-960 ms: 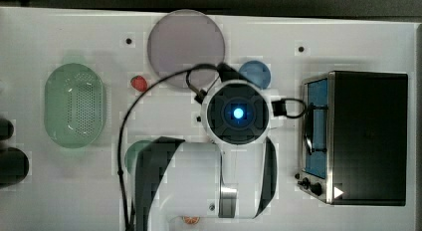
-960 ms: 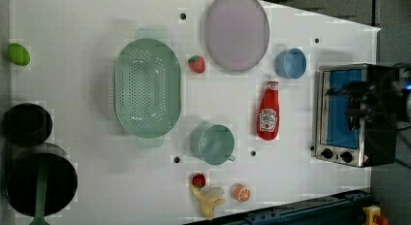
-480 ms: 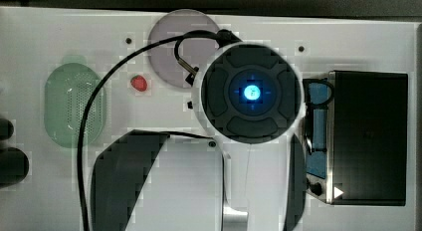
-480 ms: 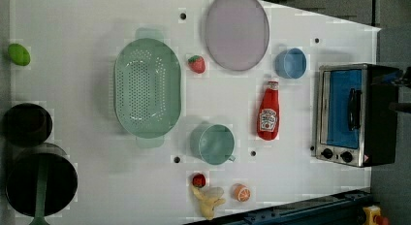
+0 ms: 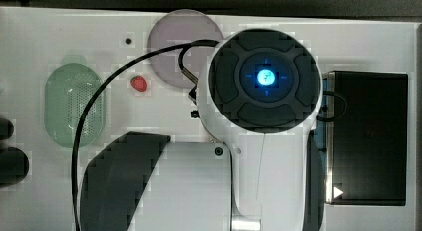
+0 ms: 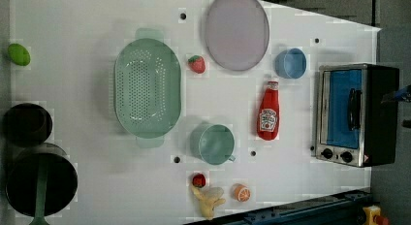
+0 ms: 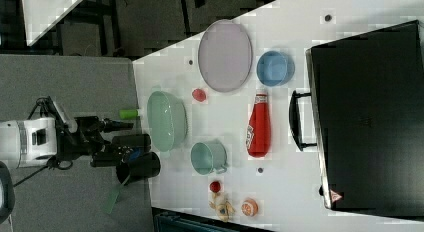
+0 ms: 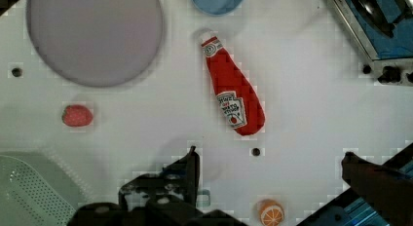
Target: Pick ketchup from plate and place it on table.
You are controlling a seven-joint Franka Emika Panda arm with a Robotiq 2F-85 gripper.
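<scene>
The ketchup [image 6: 268,112] is seen lying flat on the counter [image 6: 72,21], off the plate [image 6: 236,30]; the hand [image 8: 268,162] is spread wide, empty.

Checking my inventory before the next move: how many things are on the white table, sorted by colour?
Red: 3, ketchup, strawberry, small red ball
Green: 3, colander, cup, lime
Blue: 1, bowl
Mauve: 1, plate
Orange: 1, orange slice
Yellow: 1, banana
Black and silver: 1, toaster oven
Black: 2, pots
Total: 13
</scene>
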